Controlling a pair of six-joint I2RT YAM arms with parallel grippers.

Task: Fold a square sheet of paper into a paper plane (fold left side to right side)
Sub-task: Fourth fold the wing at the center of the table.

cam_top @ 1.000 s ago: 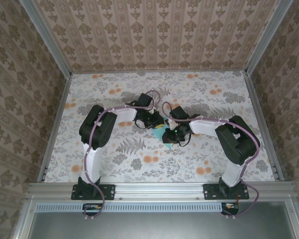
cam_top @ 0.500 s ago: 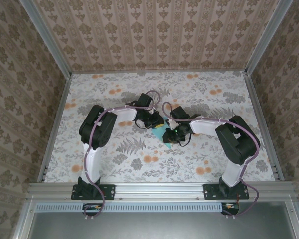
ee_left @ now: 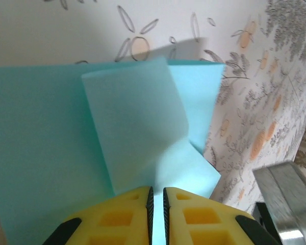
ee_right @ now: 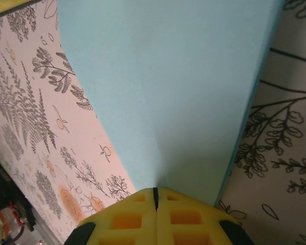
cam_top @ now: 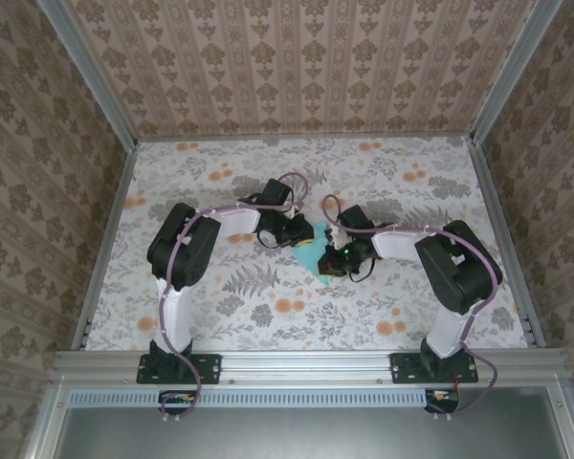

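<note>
My right pincer point(ee_right: 154, 194) is clamped shut on the near edge of the light-blue paper point(ee_right: 168, 87). My left pincer point(ee_left: 156, 196) is slightly open over it, below a raised flap point(ee_left: 135, 122). The paper sits on the middle of the counter point(cam_top: 230, 316), between them. If both tug apart, it may tear or crease crooked.

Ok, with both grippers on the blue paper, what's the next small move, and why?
Probably the left gripper should close on the paper, lift it slightly and start carrying it toward the right gripper, which acts as the anchor. Only the right one is closed on the square sheet of paper, and its flap looks only loosely folded over, not yet creased flat.
</note>
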